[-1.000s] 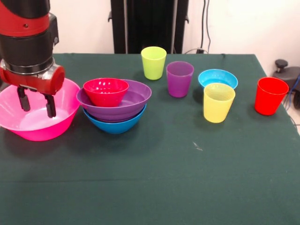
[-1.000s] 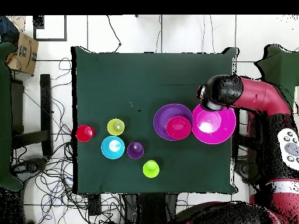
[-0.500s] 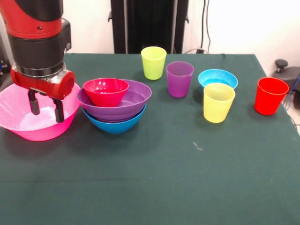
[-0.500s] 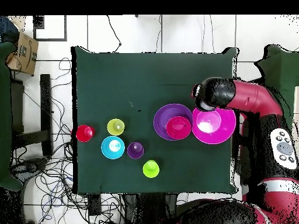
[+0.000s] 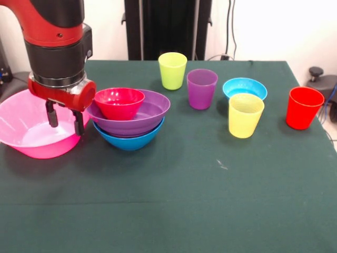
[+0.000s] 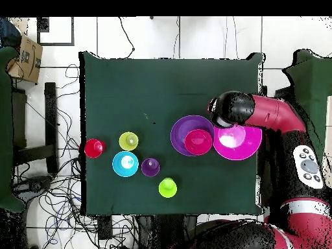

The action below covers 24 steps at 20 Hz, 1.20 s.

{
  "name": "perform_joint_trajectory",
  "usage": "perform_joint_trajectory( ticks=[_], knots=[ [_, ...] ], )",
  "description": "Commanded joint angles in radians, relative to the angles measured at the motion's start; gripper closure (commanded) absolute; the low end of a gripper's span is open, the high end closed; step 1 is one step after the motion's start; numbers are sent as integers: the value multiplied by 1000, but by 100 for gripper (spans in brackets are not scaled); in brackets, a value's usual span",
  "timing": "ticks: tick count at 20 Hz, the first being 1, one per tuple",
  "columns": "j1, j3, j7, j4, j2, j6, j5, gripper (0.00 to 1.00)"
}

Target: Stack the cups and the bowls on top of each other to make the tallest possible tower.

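The tower is a small red bowl (image 5: pixel 119 102) inside a large purple bowl (image 5: pixel 150 113) on a medium blue bowl (image 5: pixel 129 140); it also shows in the overhead view (image 6: pixel 192 135). A very large pink bowl (image 5: pixel 21 132) stands beside it. My gripper (image 5: pixel 65 119) is open and empty, over the pink bowl's right side, close to the tower. Lime green (image 5: pixel 172 70), purple (image 5: pixel 201 88), yellow (image 5: pixel 245 115) and red (image 5: pixel 304 107) cups stand upright. A light blue bowl (image 5: pixel 244 87) sits behind the yellow cup. The orange bowl is out of view.
The green table (image 5: pixel 184 200) has bare cloth at the front. The black pedestal (image 5: pixel 167 26) stands at the far side. In the overhead view, cables and a cardboard box (image 6: pixel 24 58) lie on the floor to the left.
My gripper has moved right across the pink bowl toward the tower, staying open. No bowl or cup has moved.
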Motion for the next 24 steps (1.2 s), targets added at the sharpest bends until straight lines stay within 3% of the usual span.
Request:
perform_joint_trajectory(
  ticks=[1,24],
  knots=[
    [33,-33,118,98,4,-78,-1,0],
    [39,-86,107,152,82,-249,9,0]
  ],
)
